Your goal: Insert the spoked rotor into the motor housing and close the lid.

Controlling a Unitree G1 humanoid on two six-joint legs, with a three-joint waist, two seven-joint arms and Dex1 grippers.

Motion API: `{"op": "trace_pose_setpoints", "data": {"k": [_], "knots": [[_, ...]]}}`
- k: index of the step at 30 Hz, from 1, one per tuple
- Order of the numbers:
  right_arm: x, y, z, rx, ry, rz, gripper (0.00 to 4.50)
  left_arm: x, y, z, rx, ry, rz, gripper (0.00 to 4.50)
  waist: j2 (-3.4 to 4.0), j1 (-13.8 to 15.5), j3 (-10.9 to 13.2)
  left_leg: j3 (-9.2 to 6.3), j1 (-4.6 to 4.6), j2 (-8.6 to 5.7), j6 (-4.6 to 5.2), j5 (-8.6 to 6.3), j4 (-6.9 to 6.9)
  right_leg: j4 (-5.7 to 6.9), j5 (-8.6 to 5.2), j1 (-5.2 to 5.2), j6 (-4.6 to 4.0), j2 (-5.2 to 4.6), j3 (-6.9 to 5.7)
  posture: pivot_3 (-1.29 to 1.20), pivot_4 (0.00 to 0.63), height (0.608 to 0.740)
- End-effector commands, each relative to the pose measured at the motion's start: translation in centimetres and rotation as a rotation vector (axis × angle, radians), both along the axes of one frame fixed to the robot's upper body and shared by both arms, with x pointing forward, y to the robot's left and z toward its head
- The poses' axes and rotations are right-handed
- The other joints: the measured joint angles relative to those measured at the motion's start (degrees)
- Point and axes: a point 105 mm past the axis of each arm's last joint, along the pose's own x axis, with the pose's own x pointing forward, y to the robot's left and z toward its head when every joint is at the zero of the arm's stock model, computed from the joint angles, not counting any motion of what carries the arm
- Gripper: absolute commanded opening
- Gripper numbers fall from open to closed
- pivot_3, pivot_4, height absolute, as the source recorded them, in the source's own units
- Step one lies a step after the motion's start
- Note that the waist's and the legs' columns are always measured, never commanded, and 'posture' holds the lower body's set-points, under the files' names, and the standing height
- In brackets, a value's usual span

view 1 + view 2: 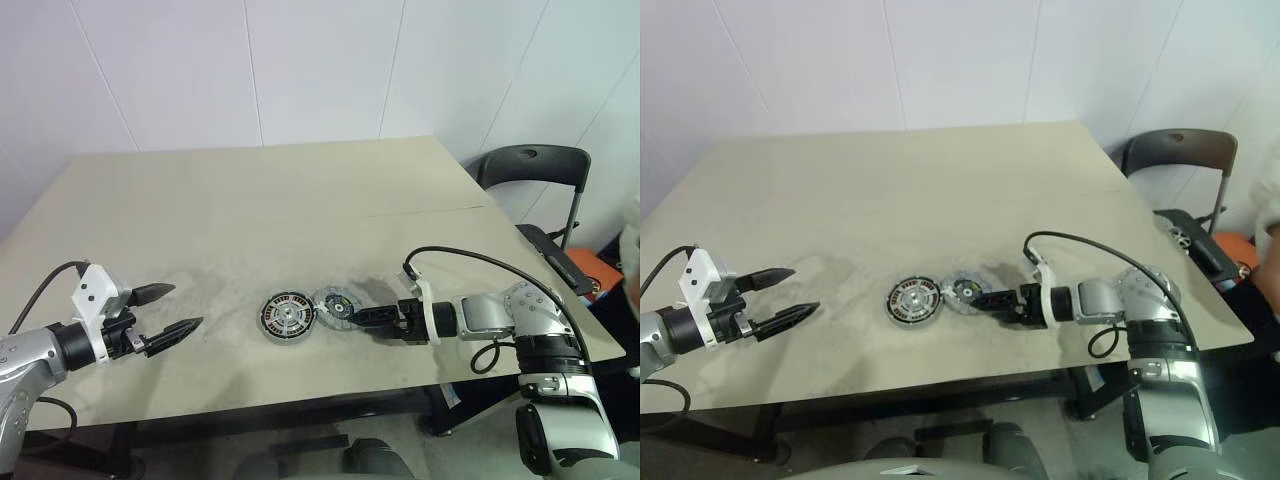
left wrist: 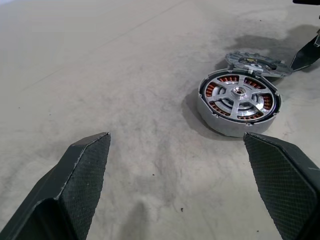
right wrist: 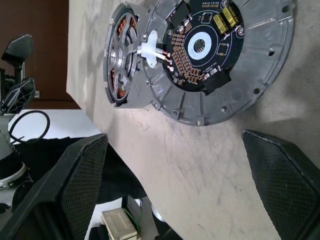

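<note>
Beside the copper-wound motor housing, the grey lid leans circuit-side up; both hands open.

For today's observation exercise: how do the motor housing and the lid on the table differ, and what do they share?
The housing lies flat on the table; the lid is tilted, leaning against the housing's edge. The housing shows copper-brown windings behind silver spokes; the lid shows a dark circuit board with small components. The housing is a thick drum; the lid is a thin plate. Both are round, grey metal parts, touching each other.
</note>
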Motion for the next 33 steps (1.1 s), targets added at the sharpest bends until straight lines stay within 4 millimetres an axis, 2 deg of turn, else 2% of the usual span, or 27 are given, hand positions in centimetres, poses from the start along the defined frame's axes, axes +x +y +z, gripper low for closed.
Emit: {"op": "trace_pose_setpoints", "data": {"k": [1,9,16,22,33], "knots": [[0.6,0.8,1.0,0.033,-0.011,-0.006,4.46,0.1,-0.4,1.2,0.014,-0.059,-0.021,4.5,0.0,0.0,0.0,0.0,0.0,0.0,0.0,0.0,0.0,0.0,0.0,0.0,0.0,0.0,0.01,0.0,0.0,0.74],[2.2,2.5,1.0,0.039,0.016,-0.07,4.46,0.3,-0.4,1.2,0.014,-0.062,-0.013,4.5,0.0,-0.8,0.0,0.0,0.01,0.05,0.0,0.0,0.0,0.01,0.0,0.01,0.0,0.04,0.03,0.0,0.0,0.74],[3.2,2.8,0.9,0.039,0.028,-0.145,4.46,0.7,-0.2,1.3,0.016,-0.066,-0.006,4.5,0.01,-1.5,0.0,-0.01,0.0,0.05,0.0,0.0,0.0,0.0,0.01,0.01,0.01,0.02,0.03,0.0,0.0,0.74],[4.3,3.2,1.6,0.081,-0.016,-0.227,4.46,0.9,-0.1,1.3,0.019,-0.068,-0.006,4.5,0.02,-1.5,0.0,-0.01,0.0,0.06,0.0,0.0,0.0,-0.01,0.01,0.01,0.01,0.03,0.03,0.0,0.0,0.74],[5.1,4.7,2.1,0.149,-0.081,-0.3,4.46,0.4,0.0,1.2,0.023,-0.073,0.001,4.5,0.05,-1.5,0.0,-0.02,-0.06,0.07,0.0,0.0,-0.04,-0.08,0.01,-0.04,0.02,0.0,0.02,0.0,0.0,0.74]]}}
